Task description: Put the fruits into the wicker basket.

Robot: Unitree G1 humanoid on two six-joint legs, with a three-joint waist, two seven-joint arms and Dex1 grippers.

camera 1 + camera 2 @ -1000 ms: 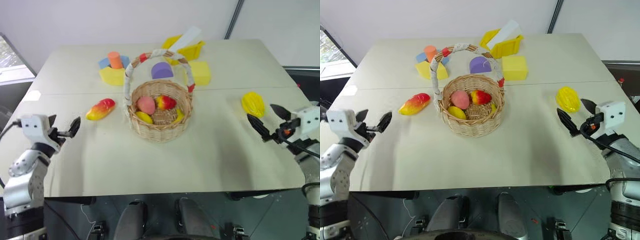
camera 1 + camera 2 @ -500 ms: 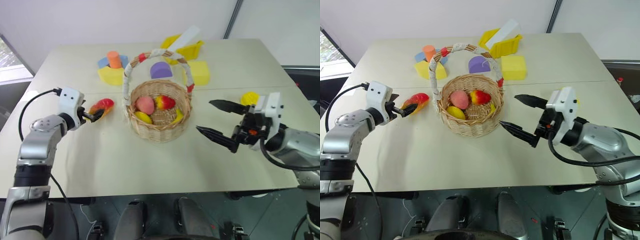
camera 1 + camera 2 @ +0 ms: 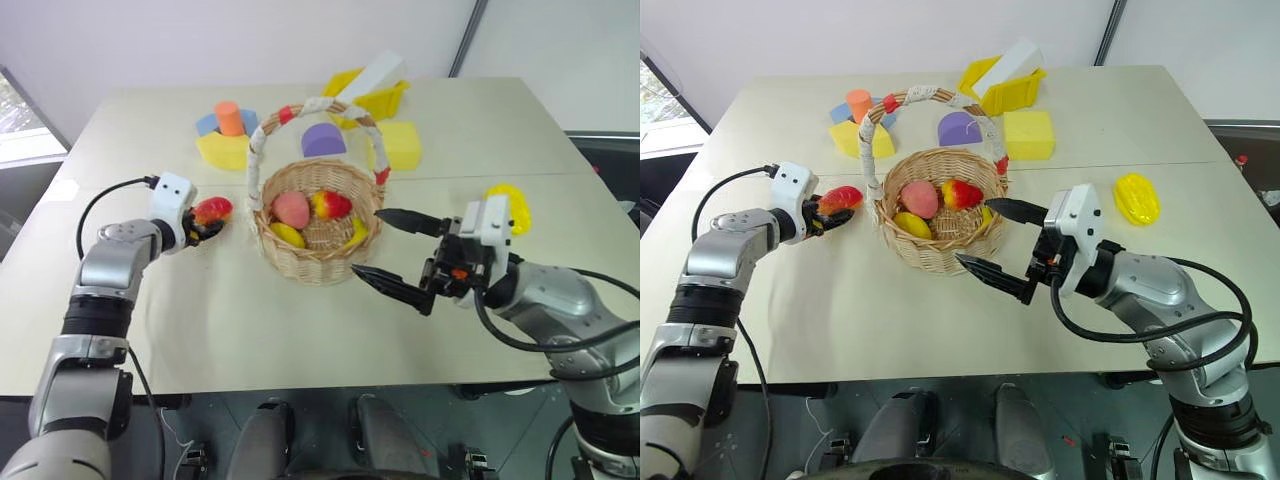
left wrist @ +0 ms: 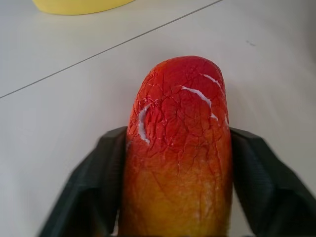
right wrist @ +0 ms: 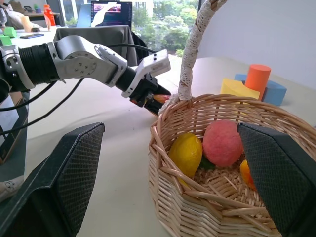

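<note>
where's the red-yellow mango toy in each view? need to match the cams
Left eye: mango toy left of the wicker basket, between the left gripper fingers.
Right eye: same spot, left of the basket.
Left wrist: centre, clamped between both fingers.
Right wrist: small red tip beside the basket handle.
Shared landmark: the yellow block behind the mango.
</note>
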